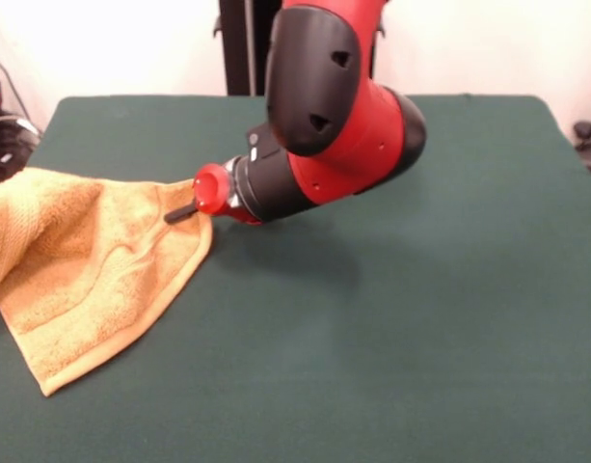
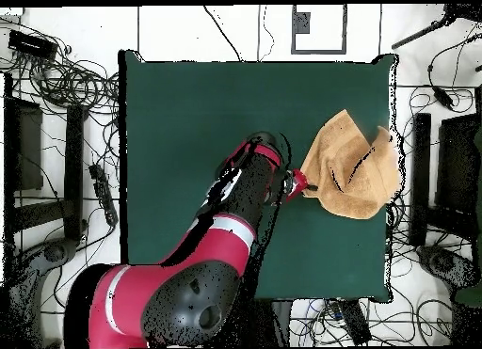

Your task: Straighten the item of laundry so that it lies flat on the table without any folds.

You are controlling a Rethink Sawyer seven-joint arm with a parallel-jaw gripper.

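Towel point(image 1: 93, 265) lies rumpled at the left edge of the table point(image 1: 391, 338) in the front view, its far-left part bunched and spilling over the side. Risk, as I judge it: a pull toward the left would drag more cloth off the edge, or the corner could slip free and fold back. Reaching down low and nearly level, the arm sets its gripper point(image 1: 184, 212) at the towel's right corner; whether the fingers pinch the cloth, I cannot tell.
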